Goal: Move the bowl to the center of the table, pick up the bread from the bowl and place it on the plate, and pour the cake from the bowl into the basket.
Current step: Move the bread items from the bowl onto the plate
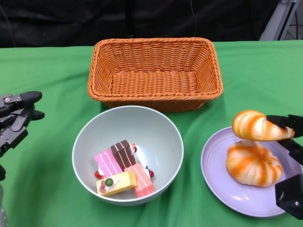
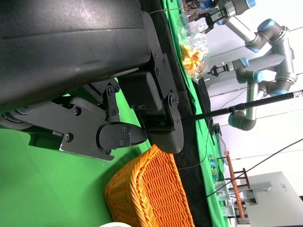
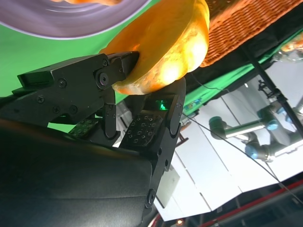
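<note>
Gripping a bread roll [image 1: 254, 126] between its fingers, the right hand [image 1: 287, 142] holds it just above the plate [image 1: 215, 179], where a second roll [image 1: 252, 163] already lies. The wrist view shows the fingers [image 3: 106, 71] pinching the roll's end from both sides. The bowl [image 1: 85, 137] sits near the middle of the green table [image 1: 42, 189], in front of the basket [image 1: 155, 73], with cake slices [image 1: 122, 171] inside, seemingly four. The left hand [image 1: 16, 118] hovers beside the bowl, fingers apart, holding nothing.
</note>
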